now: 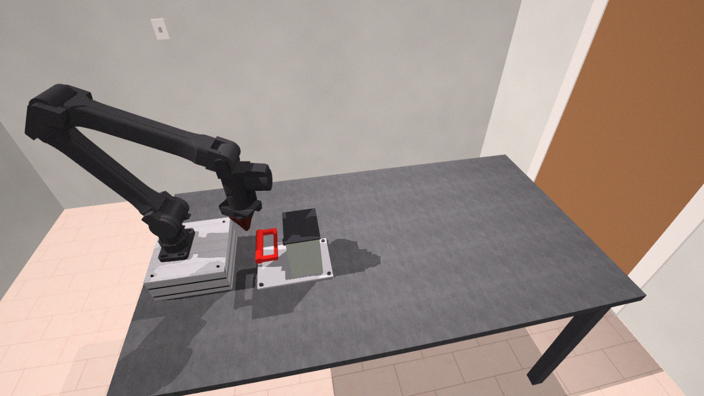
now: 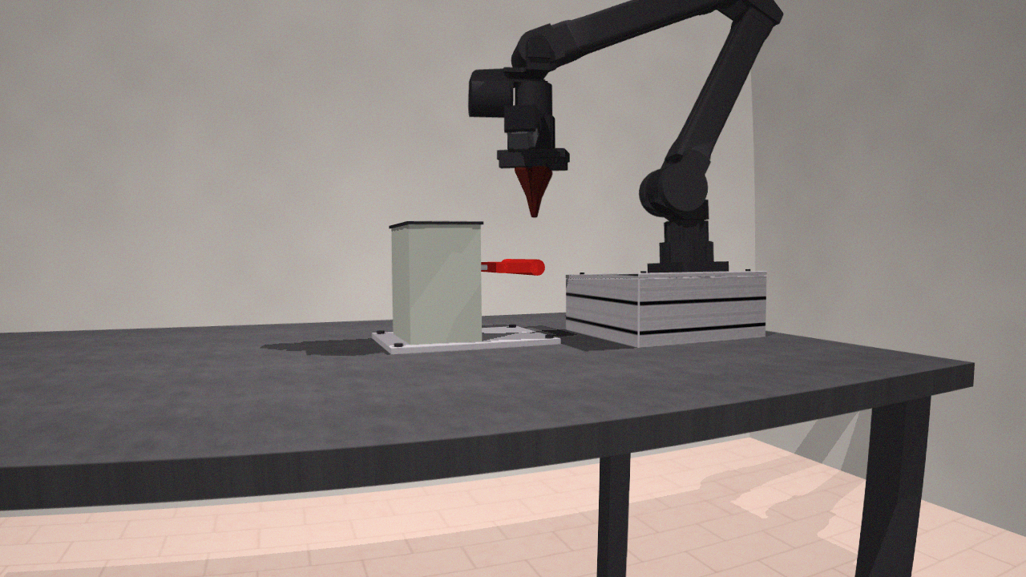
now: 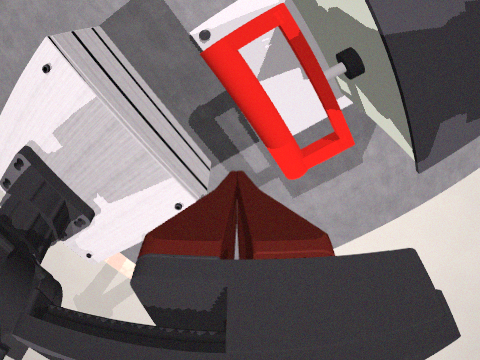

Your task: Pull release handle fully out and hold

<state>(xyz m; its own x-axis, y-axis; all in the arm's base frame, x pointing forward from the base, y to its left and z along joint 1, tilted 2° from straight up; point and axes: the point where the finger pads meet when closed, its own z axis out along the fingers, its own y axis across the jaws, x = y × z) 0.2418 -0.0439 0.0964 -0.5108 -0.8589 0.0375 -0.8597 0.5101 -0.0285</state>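
Observation:
The red release handle [image 1: 259, 246] [image 2: 523, 267] [image 3: 250, 105] is a rectangular loop that stands out level from the side of a pale green box [image 1: 304, 259] [image 2: 444, 287] [image 3: 370, 100] with a dark top. In the wrist view a thin grey rod with a black collar [image 3: 350, 63] joins the loop to the box. My gripper [image 1: 247, 229] [image 2: 534, 215] [image 3: 236, 181] is shut and empty, its dark red fingertips together and pointing down. It hangs in the air above the handle's level, off one end of the grip, and touches nothing.
The box stands on a white base plate [image 1: 275, 280] [image 2: 516, 342] with black bolts on the dark table [image 1: 443, 236] [image 2: 287, 401]. The arm's layered pale pedestal [image 1: 197, 270] [image 2: 681, 308] [image 3: 75, 130] stands close by, across a narrow gap from the handle.

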